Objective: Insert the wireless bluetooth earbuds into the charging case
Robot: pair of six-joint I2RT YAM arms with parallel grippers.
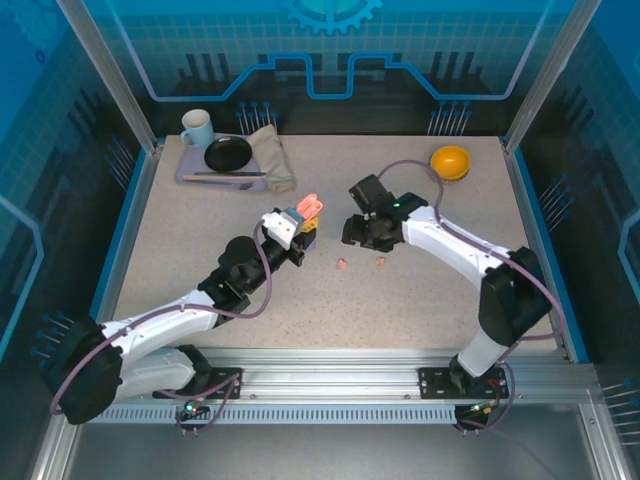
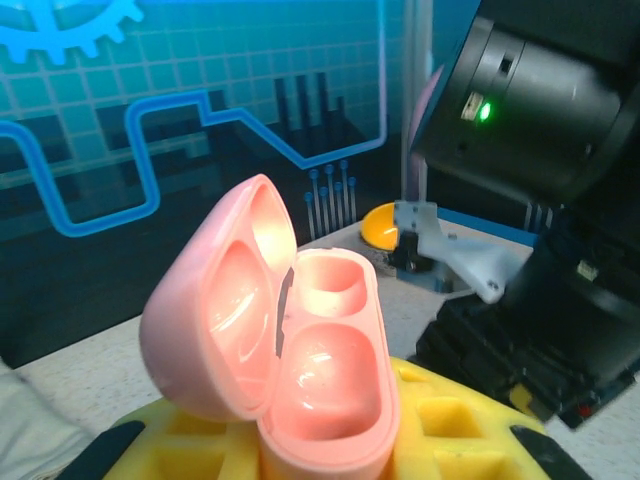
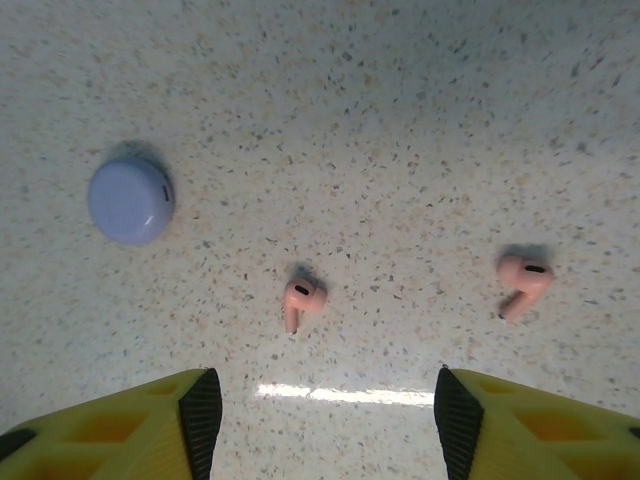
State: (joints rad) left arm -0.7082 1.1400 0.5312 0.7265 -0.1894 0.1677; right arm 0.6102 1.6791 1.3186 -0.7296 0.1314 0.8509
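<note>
My left gripper [image 2: 330, 445] is shut on the salmon-pink charging case [image 2: 320, 370], held upright between its yellow fingers. The lid hangs open to the left and both wells are empty. From above, the case [image 1: 310, 205] sticks up from the left gripper [image 1: 303, 228] near the table's middle. Two pink earbuds [image 1: 341, 264] [image 1: 380, 263] lie apart on the table, just nearer than both grippers. My right gripper [image 1: 365, 236] hovers over them, open with nothing between its fingers. In its wrist view, one earbud [image 3: 303, 298] lies ahead of the right gripper [image 3: 325, 420], the other earbud [image 3: 524, 278] off to the right.
A closed pale purple rounded case [image 3: 130, 200] lies on the table left of the earbuds. A tray [image 1: 190, 176] with a mug, black plate and cloth stands back left, an orange bowl [image 1: 450, 161] back right. The right arm's black wrist [image 2: 540, 250] looms close beside the held case.
</note>
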